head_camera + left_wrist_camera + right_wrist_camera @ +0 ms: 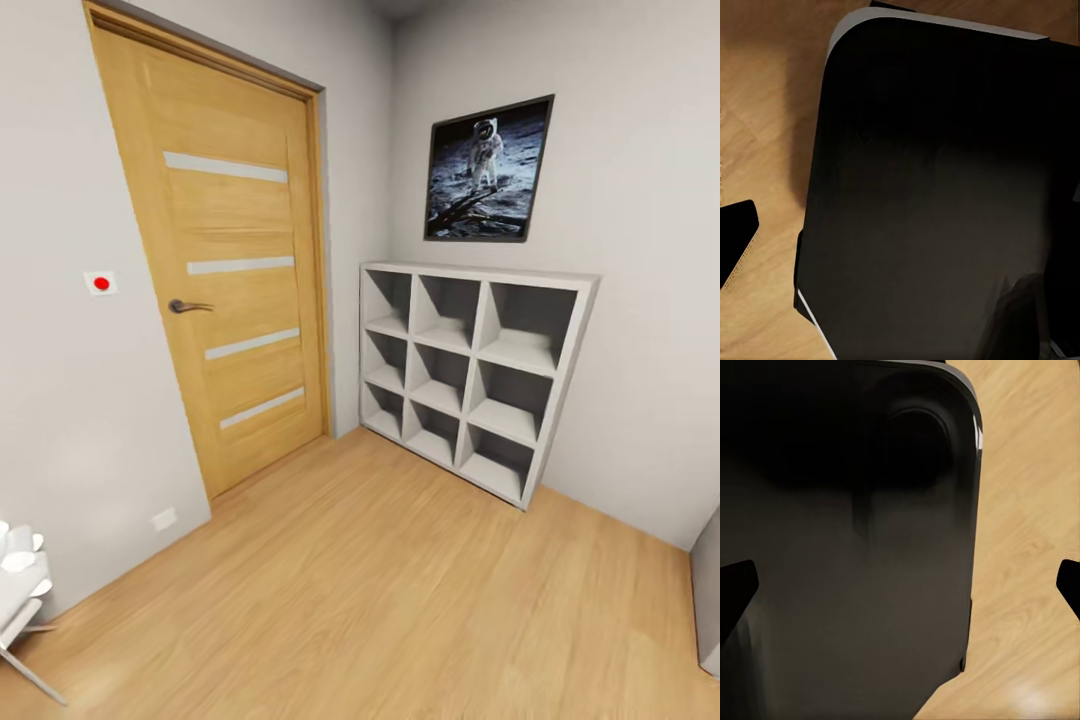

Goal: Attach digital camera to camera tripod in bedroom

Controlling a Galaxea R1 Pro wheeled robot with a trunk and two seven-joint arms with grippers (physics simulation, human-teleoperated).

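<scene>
The digital camera and the camera tripod are out of view. The head view faces a room corner with a light wood plank floor (400,590) and pale grey walls. My right gripper (900,585) hangs open over the robot's black base (855,547), its two black fingertips (735,592) far apart at the frame's edges with nothing between them. One black fingertip (736,240) of my left gripper (900,240) stands at the frame's edge above the floor. The other is lost against the dark base (937,195). Nothing is held.
A shut wooden door (225,260) with a metal handle (188,306) fills the left wall. A white cube shelf (470,375) stands in the corner under an astronaut picture (488,170). A white object on thin grey legs (22,600) sits at the lower left, a grey block (708,590) at the right edge.
</scene>
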